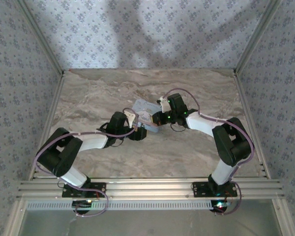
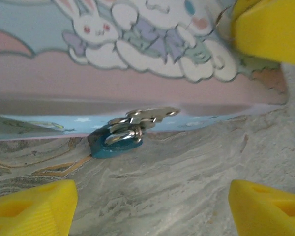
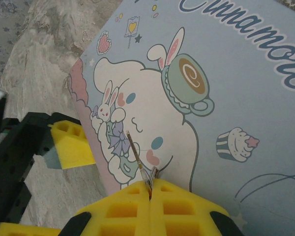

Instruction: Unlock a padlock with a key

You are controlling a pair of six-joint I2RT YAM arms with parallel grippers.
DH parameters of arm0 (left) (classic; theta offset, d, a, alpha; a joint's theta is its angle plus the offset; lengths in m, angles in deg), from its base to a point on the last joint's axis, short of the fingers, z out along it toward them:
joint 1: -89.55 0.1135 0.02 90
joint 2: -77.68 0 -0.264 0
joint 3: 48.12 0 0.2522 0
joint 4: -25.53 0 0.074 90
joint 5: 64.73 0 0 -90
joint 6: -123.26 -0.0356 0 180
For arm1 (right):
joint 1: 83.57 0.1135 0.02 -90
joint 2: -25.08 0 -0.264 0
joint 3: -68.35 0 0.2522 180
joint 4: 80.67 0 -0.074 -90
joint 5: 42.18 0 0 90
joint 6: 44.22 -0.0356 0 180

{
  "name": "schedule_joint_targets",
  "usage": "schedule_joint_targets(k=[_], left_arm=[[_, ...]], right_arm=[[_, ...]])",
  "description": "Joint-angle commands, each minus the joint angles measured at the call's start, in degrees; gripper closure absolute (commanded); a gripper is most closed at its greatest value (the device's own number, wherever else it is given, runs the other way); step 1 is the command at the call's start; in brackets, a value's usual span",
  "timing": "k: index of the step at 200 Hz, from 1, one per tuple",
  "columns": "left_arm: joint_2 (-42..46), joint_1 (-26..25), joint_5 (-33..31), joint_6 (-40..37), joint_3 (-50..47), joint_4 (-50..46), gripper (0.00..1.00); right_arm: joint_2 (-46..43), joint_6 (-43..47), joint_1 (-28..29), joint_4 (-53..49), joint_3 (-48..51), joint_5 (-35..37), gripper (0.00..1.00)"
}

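Padlock (image 2: 114, 143) hangs at tin (image 2: 137, 81) clasp (image 2: 150, 115), touching tabletop (image 2: 187, 182)

Teal padlock (image 2: 110, 147), cartoon-printed pale-blue tin (image 3: 246, 73)

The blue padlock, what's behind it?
Behind the padlock is the side of the cartoon tin, where a metal clasp holds it. What's inside the shut tin stays hidden.

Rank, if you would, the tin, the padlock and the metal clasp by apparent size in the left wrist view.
1. tin, by far the largest.
2. padlock.
3. metal clasp, only slightly smaller than the padlock; those two are close.
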Motion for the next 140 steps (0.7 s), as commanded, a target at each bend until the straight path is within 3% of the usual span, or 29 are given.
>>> schedule_joint_targets(k=[1,85,140], left_arm=[[-2.37,-0.91,-1.71,-1.96,2.56,1.38,0.22],[-6.88,-1.39,-3.81,-2.86,5.71,1.7,0.31],[-7.83,-1.91,-3.08,-3.25,6.79,1.45,0.44]], right_arm=[[2.5,-0.42,0.75,-4.67,0.15,2.31,1.0],[3.12,-0.46,1.19,-4.92,-0.38,2.36,1.0],[3.3,-0.68,1.49,-4.82,-0.68,2.42,1.0]])
